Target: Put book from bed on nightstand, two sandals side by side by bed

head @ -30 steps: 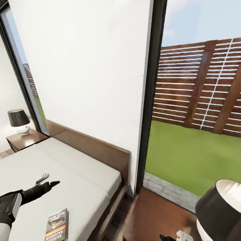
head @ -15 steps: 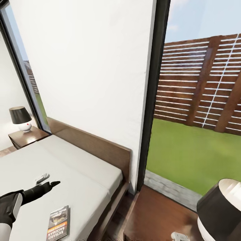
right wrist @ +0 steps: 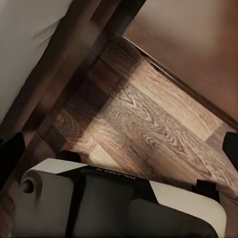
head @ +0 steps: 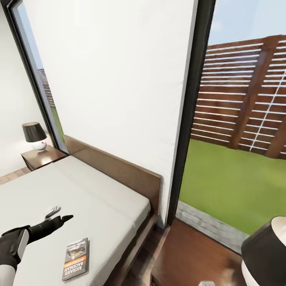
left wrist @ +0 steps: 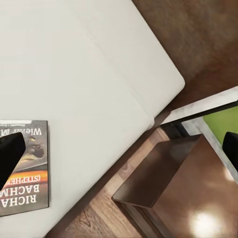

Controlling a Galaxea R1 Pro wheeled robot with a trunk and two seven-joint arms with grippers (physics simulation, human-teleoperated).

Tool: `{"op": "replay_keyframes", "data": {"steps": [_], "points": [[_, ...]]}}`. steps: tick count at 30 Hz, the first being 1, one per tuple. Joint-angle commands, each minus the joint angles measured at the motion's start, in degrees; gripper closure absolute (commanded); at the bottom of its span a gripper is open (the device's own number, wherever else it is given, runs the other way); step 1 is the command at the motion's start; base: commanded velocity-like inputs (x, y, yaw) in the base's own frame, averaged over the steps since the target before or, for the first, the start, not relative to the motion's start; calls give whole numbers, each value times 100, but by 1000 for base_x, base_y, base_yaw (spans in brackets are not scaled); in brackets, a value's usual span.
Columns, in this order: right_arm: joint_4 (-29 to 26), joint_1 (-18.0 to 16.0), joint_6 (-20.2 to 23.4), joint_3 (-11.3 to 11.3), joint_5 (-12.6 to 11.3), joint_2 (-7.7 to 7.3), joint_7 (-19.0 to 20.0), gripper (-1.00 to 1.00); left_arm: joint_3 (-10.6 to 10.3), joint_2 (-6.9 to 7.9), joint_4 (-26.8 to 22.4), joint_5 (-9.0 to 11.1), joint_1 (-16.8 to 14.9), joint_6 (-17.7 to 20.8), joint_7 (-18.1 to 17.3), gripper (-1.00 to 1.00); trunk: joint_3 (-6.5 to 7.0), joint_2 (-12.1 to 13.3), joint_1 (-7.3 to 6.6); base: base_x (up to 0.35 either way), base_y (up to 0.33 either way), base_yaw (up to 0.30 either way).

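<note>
My left end effector point(head: 59, 219), fingers spread wide and empty, hovers over the bed point(head: 99, 206). The book point(head: 75, 259) lies at its 5 o'clock. Right end effector point(right wrist: 119, 148): fingers parted above the floor point(right wrist: 148, 119).

Camera: we see the whole head view shifted since 1 s ago; the camera moved, not the things.
Book point(head: 75, 259): more of the cover now shows on the bed point(head: 91, 206), beside the left gripper point(head: 55, 219).
Far nightstand point(head: 41, 158): sits further into view beyond the bed.
Near lamp point(head: 264, 256): we see less of its shade now.
</note>
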Motion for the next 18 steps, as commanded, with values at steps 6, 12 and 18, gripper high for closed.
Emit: {"op": "replay_keyframes", "data": {"steps": [6,12,18], "points": [[86,-6,-5,-39,-40,-46,27,-100,28,-36,-4,-51,-10,29,-48,-100,-57,-13,4,0,0,125],[93,-6,-5,-46,-62,-69,30,-100,27,-53,-5,-51,-10,28,-50,-100,-91,-13,4,0,0,95],[94,-6,-5,-46,-65,-70,23,-100,27,-60,-4,-51,-10,28,-64,-100,-92,-13,4,0,0,2]]}}
